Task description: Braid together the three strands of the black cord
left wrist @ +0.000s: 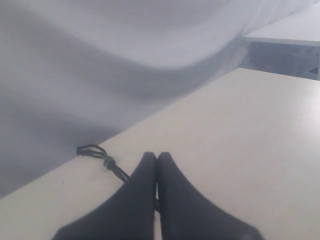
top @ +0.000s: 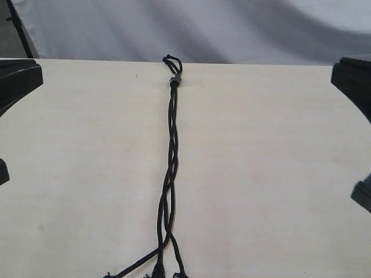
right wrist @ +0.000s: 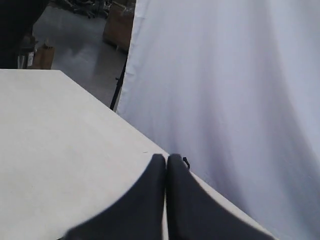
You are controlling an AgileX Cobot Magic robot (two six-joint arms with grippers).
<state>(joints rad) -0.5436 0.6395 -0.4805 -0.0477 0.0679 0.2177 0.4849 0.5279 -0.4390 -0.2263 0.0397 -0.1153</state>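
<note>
Black cord (top: 173,124) between left tool (left wrist: 157,156), right tool (right wrist: 166,157); apparently untouched.

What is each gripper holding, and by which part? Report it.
Nothing. Left gripper and right gripper are shut, empty; the black cord lies on the table.

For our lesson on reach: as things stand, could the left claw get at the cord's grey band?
Probably yes. The left claw points near the band, with only bare table between and nothing covering it. It is shut, so it must open first.
</note>
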